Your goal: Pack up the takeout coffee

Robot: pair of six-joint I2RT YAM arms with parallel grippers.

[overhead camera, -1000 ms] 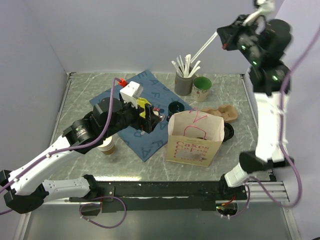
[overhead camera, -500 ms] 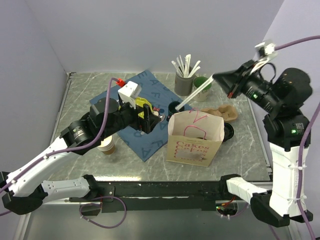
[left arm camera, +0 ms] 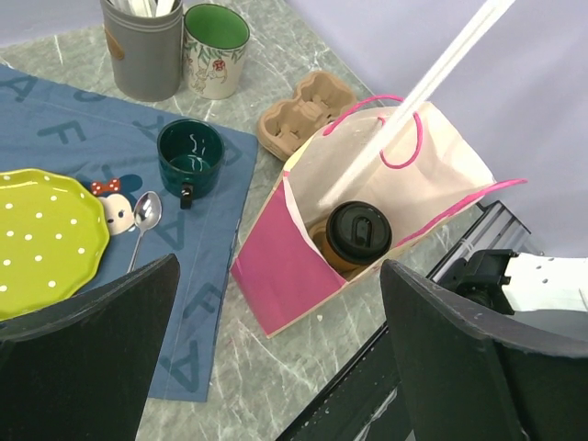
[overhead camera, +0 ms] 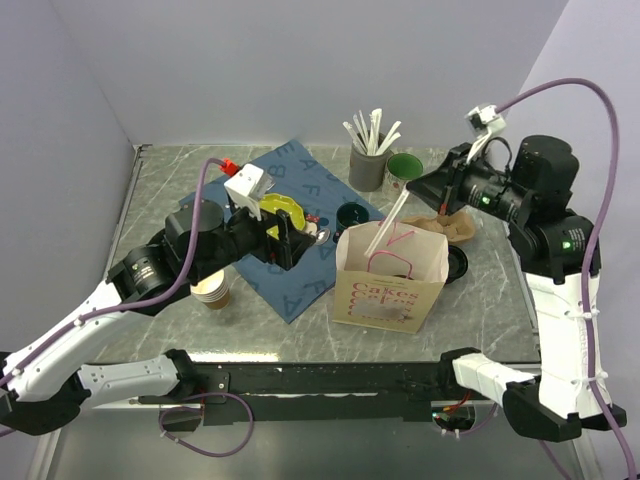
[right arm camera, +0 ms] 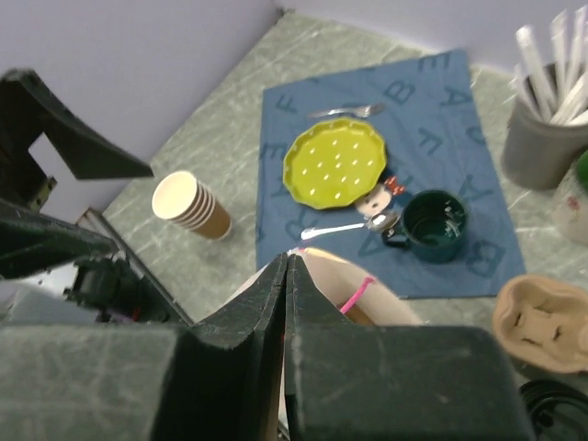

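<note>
Since it stands nearest the arm bases, the paper bag [left arm camera: 276,276] is listed first: upright, mouth open, pink handles.
- Contents: the takeout coffee [left arm camera: 359,234], upright on the bag floor, black lid on. A white straw [overhead camera: 385,225] slants in through the mouth; whether it touches the cup cannot be told.
- Handling (judged): the paper wall is soft and would dent if squeezed hard. The lid is slick and could pop off. Best taken around the wall, just below the lid rim, and kept level.
- Right gripper [overhead camera: 440,192]: above the bag, jaws clenched on the straw's upper end.
- Left gripper [overhead camera: 288,240]: over the placemat [overhead camera: 300,290], jaws spread, grasping nothing.
- Stack of paper cups [overhead camera: 211,291]: left of the placemat, top cup empty.
- On the placemat: plate [left arm camera: 41,239], spoon [left arm camera: 145,213], dark green mug [left arm camera: 190,156] with nothing visible in it.
- Cardboard cup carrier [left arm camera: 308,106]: behind the bag, wells empty.
- Farthest: grey holder [left arm camera: 141,46] full of straws; beside it a floral mug [left arm camera: 216,50], apparently empty.
</note>
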